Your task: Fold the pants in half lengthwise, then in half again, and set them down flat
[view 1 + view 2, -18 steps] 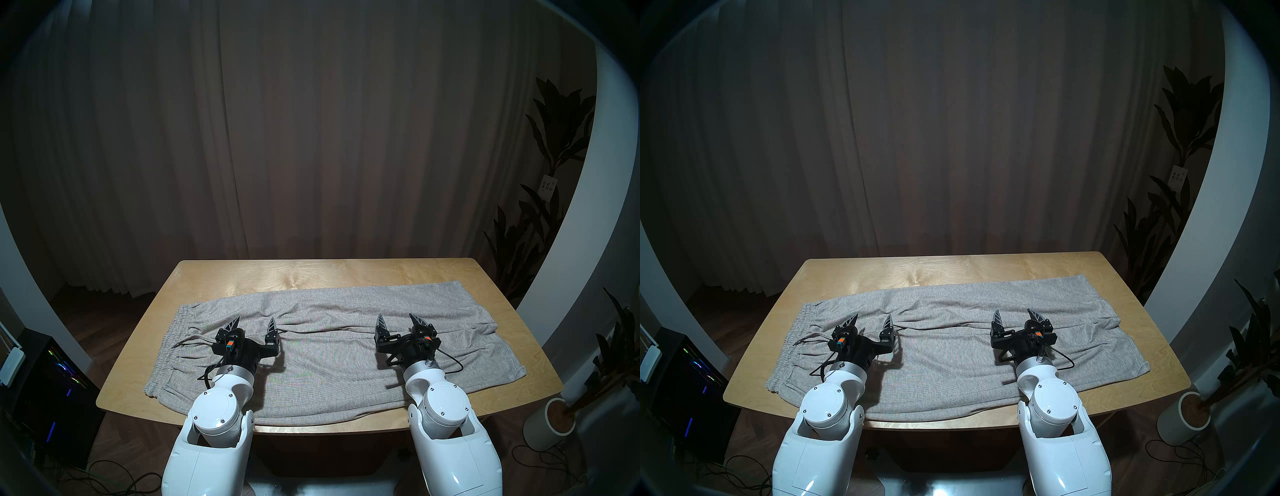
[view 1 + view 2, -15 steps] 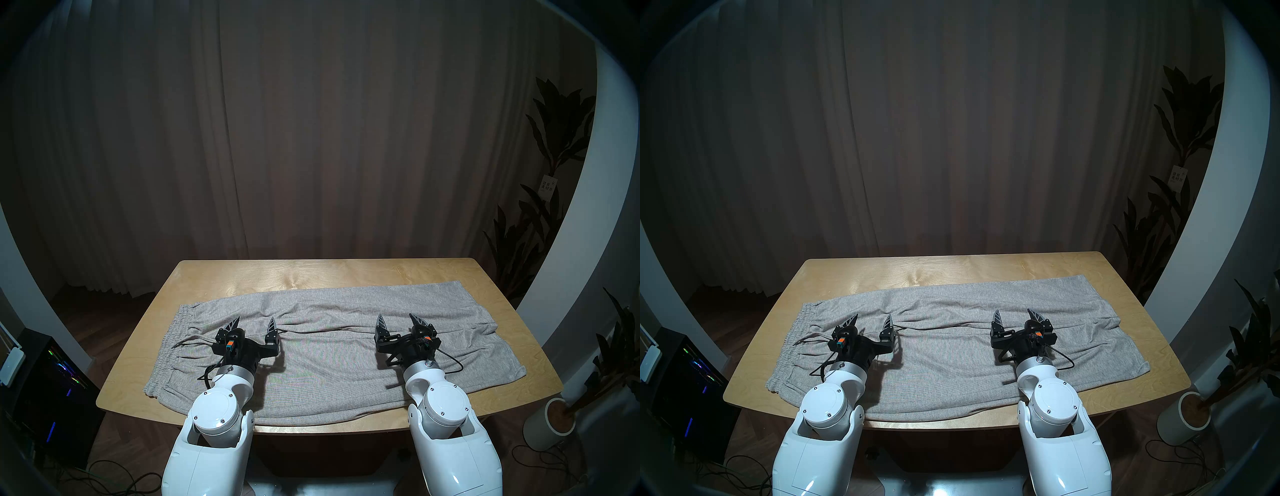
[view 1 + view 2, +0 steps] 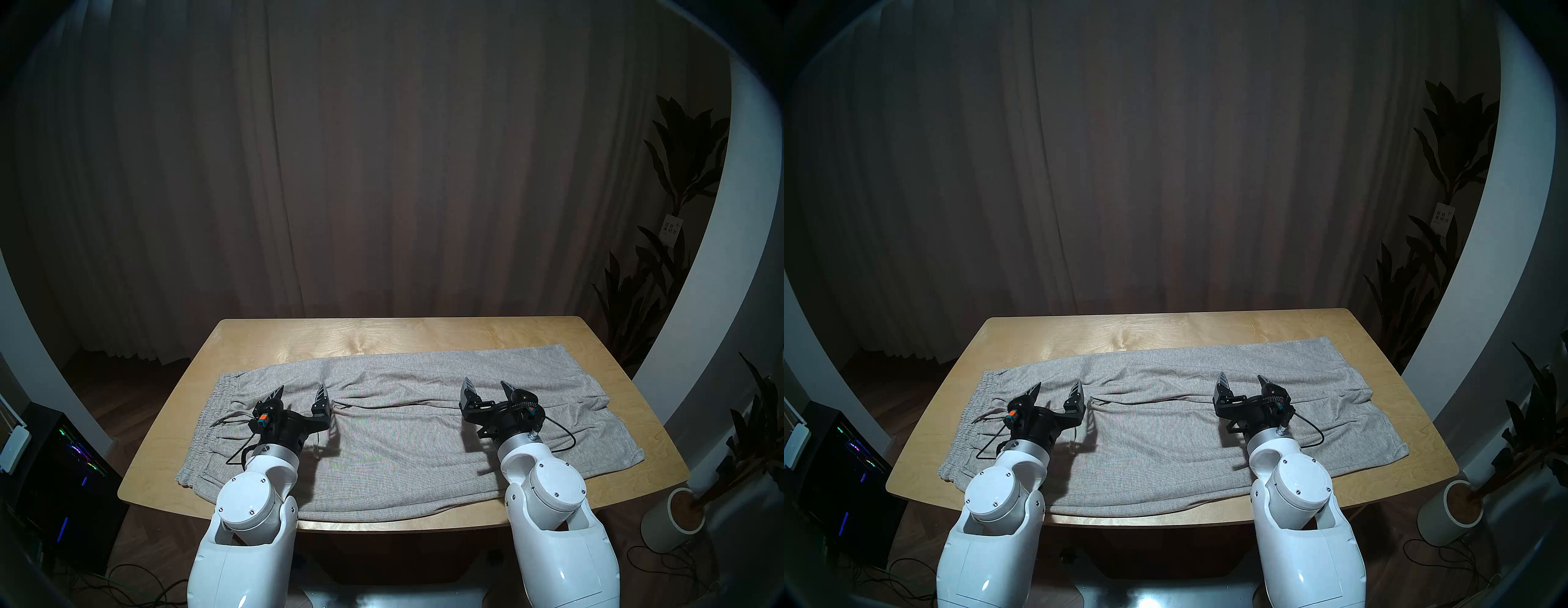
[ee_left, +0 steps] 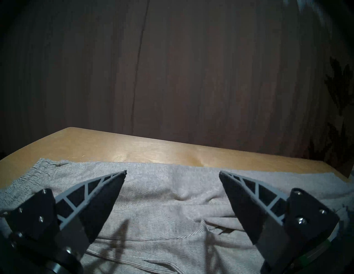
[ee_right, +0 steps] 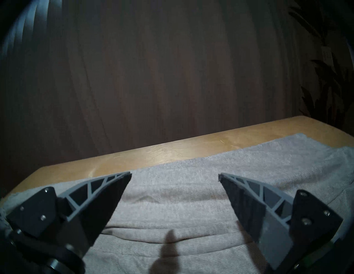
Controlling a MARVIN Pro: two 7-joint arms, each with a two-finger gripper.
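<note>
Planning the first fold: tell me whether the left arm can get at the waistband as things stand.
Probably yes. The left pincer is open above the pants, and the waistband lies just to its left with nothing between them.

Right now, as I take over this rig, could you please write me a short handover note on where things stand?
Left gripper: open, empty, above the pants near the waistband.
Right gripper: open, empty, above the leg end of the pants.
Pants: spread lengthwise across the table, waistband toward the robot's left, leg ends toward its right, drawstring loose on top. The near edge reaches the table's front edge. A few wrinkles run along the middle.
Done: no fold yet.
Left: grasp the pants, fold in half lengthwise, fold in half again, lay them flat.
</note>
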